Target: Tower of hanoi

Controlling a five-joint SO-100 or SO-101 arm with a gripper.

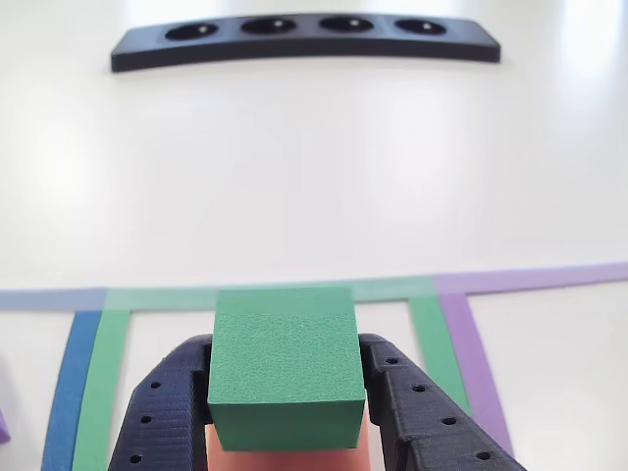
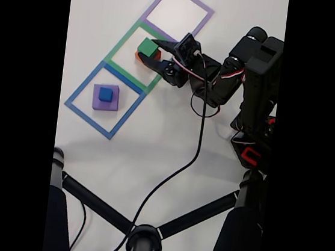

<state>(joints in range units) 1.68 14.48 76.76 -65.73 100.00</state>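
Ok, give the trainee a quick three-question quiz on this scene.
1. True or false: the claw grips the green cube.
2. In the fixed view, the small blue cube rests on what? A) bare table B) a purple block C) an orange block
3. Which taped square holds no blocks in the fixed view?

Key:
1. True; both fingers press its sides.
2. B, the purple block inside the blue square.
3. The purple square.

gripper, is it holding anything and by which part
The gripper holds the green cube, its fingers clamped on two opposite side faces, over an orange piece in the green square.
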